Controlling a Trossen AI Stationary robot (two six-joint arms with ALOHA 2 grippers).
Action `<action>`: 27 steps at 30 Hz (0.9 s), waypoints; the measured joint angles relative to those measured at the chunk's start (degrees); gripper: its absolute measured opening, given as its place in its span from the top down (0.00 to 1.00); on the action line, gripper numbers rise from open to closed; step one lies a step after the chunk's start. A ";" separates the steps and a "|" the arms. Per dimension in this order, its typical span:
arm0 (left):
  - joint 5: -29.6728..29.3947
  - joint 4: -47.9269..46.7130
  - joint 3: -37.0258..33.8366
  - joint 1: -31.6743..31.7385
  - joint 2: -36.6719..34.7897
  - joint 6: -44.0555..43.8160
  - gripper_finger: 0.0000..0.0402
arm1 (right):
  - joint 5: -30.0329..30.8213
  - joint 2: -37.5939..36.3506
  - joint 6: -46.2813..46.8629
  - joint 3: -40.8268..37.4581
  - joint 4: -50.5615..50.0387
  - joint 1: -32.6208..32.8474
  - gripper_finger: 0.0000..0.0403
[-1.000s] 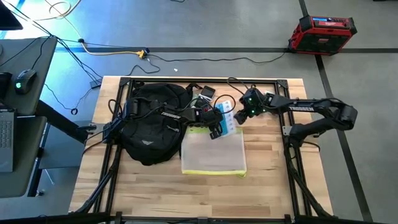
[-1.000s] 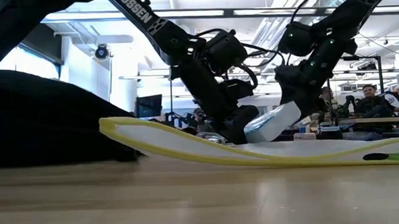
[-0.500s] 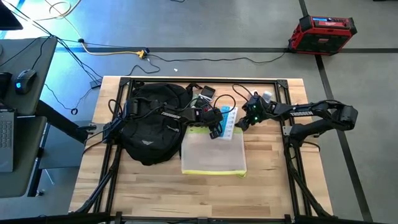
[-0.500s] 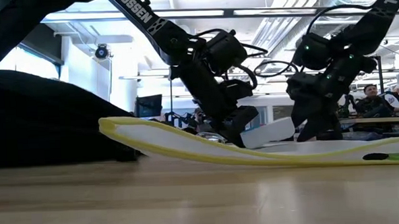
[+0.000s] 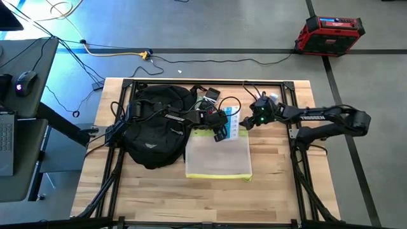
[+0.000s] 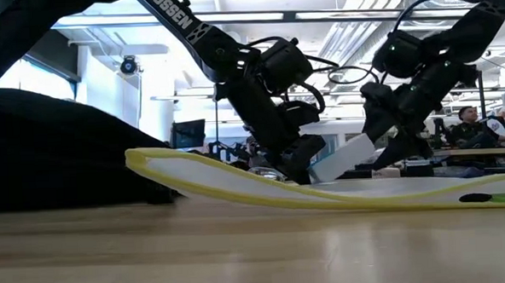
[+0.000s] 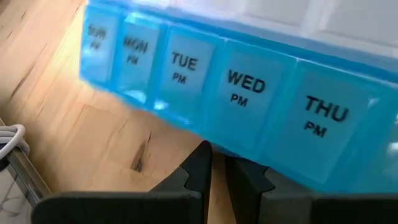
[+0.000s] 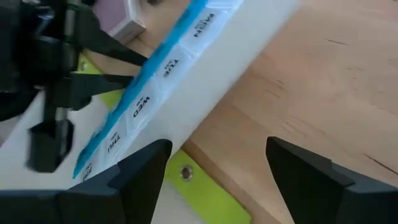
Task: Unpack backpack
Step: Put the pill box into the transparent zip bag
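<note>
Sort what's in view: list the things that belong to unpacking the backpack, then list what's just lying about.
Job in hand:
- backpack
- pill organizer, gripped by left gripper
- clear yellow-edged pouch
- right gripper, open beside the organizer

Lying about:
- red case on the floor
- yellow cable

Black backpack [image 5: 156,124] left on table [image 5: 273,184]; pill organizer [image 5: 233,124] beside it.

Backpack [image 5: 156,127]: large, black, rounded fabric, lying on the left half of the table, white logo facing up, its right edge beside a yellow-trimmed pouch.
</note>
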 joint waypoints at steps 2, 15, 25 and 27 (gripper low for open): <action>0.11 0.00 0.00 0.00 0.00 0.27 0.93 | -0.89 -0.89 -0.23 0.06 -1.05 1.03 0.34; 0.27 -0.16 0.04 0.00 0.00 0.29 0.93 | 4.37 -4.20 1.74 -1.33 -10.81 2.99 0.34; 0.07 0.09 0.02 -0.42 0.00 0.40 0.93 | 10.81 -4.08 11.20 -9.49 7.56 8.10 0.34; 0.30 0.22 0.02 -0.46 0.00 0.40 0.93 | 11.87 -4.07 13.61 -11.15 11.25 8.67 0.34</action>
